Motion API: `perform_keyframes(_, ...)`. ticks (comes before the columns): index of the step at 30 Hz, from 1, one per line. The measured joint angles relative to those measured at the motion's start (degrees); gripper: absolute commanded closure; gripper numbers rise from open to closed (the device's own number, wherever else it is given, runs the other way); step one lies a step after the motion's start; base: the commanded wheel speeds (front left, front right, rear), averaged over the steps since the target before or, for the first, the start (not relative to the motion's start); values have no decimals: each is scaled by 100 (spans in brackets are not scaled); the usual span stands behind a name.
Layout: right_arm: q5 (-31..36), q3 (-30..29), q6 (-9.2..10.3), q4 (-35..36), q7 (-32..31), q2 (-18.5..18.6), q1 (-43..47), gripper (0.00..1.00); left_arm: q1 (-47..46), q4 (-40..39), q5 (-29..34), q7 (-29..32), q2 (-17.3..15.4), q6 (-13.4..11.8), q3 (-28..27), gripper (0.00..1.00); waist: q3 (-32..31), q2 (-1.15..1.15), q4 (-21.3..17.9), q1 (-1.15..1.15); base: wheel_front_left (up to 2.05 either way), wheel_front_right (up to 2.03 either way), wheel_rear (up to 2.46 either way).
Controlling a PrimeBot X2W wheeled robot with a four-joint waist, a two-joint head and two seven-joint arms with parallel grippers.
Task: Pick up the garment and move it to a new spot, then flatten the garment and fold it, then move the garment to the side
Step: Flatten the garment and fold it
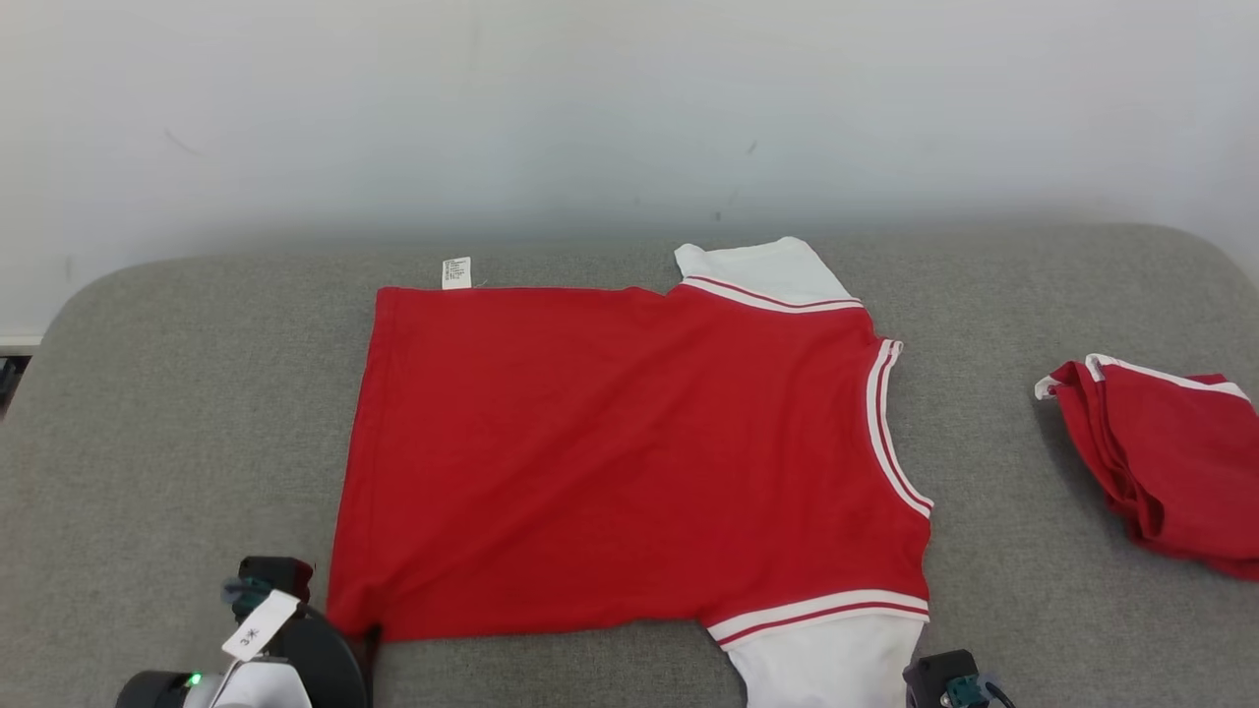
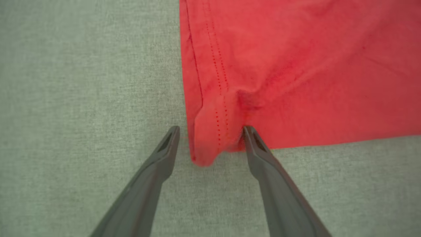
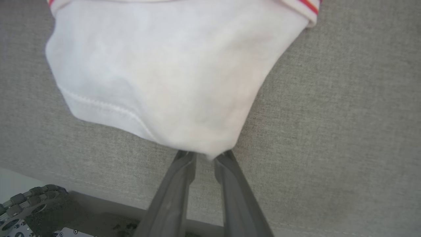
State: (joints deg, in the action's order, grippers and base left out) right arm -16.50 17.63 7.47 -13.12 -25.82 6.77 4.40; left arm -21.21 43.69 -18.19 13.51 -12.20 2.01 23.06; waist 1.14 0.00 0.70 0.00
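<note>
I see the garment (image 1: 629,462) spread flat on the grey bench (image 1: 177,413), a red body with white sleeves, its hem toward my left. The left tool (image 2: 212,141) stands spread, one finger on either side of the near hem corner. The right tool (image 3: 205,155) has its fingers nearly together at the tip of the near white sleeve (image 3: 164,72); I cannot tell whether they pinch it. A second red piece (image 1: 1170,462) lies folded, well apart on my right.
</note>
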Motion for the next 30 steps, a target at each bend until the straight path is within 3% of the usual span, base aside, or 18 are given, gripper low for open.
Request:
perform_keyframes(11, 7, -45, 2, -43, -71, -1, 144, 83, 216, -216, -11, -52, -155, -3, -40, 0, -184, 0, 73, 0, 0, 0, 0)
perform_keyframes(13, 7, -43, 2, -44, -91, -7, 144, 88, 216, -229, -12, -53, -153, -3, -37, 0, -191, 0, 67, 0, 0, 0, 0)
perform_keyframes(14, 7, -37, 2, -44, -93, -10, 144, 97, 216, -231, -12, -53, -151, -3, -33, 2, -195, 0, 63, 0, 0, 0, 0)
perform_keyframes(15, 8, -33, 2, -45, -97, -13, 144, 100, 218, -233, -16, -51, -147, -4, -35, 13, -198, 0, 59, 0, 0, 0, 0)
perform_keyframes(16, 11, -30, 2, -45, -98, -16, 144, 100, 220, -233, -30, -42, -147, -3, -32, 50, -201, 0, 55, 0, 0, 0, 0)
perform_keyframes(18, 22, -25, 2, -45, -100, -20, 145, 100, 227, -232, -53, -36, -149, 2, -31, 58, -203, 0, 43, 0, 0, 0, 0)
perform_keyframes(20, 22, -25, 2, -44, -116, -22, 147, 100, 235, -236, -54, -34, -147, 5, -14, 78, -203, 0, 32, 0, 0, 0, 0)
perform_keyframes(21, 22, -25, 1, -42, -118, -22, 149, 100, 246, -238, -54, -33, -148, 11, -11, 100, -202, 0, 27, 0, 0, 0, 0)
perform_keyframes(26, -113, -160, 1, 64, -96, -49, 225, 100, 354, -327, -75, -21, -145, 49, -23, 100, -201, 0, 11, 0, 0, 0, 0)
perform_keyframes(30, -559, -476, -41, 390, 1, -133, 233, 100, 353, -558, -112, -165, -115, -110, -119, 100, -205, 1, 13, 0, 0, 0, 0)
